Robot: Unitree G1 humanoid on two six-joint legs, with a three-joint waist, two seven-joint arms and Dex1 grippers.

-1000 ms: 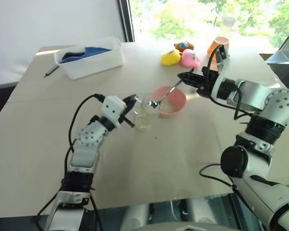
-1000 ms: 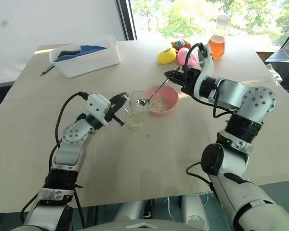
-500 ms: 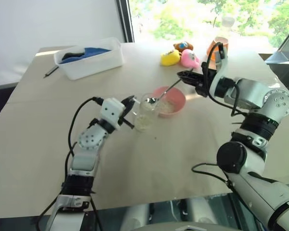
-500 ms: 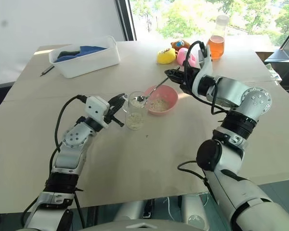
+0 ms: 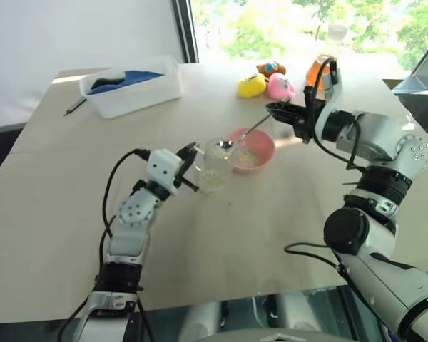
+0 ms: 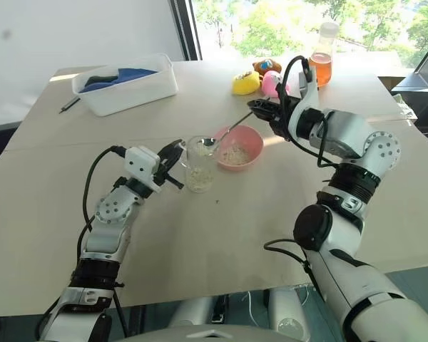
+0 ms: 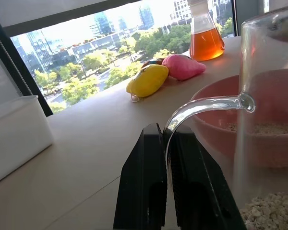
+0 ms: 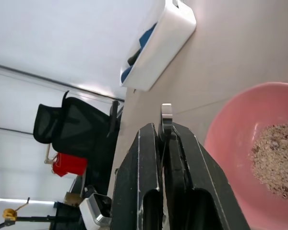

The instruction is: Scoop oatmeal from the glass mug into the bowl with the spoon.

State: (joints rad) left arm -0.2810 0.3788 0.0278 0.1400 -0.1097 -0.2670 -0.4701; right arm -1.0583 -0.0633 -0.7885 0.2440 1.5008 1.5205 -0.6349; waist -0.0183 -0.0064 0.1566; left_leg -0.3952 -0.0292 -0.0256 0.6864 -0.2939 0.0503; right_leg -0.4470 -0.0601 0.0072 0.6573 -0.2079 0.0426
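The glass mug (image 6: 197,163) stands just left of the bowl (image 6: 237,147).

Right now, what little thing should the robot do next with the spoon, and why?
Probably dip the spoon down into the glass mug. Its head sits at the mug's rim, oatmeal lies low in the mug, and the left gripper has its fingers shut on the mug's handle. The bowl already holds some oatmeal, so another scoop seems next.

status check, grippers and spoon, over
Left gripper shut on glass mug handle. Right gripper shut on spoon, head over mug rim. Nothing in the way.
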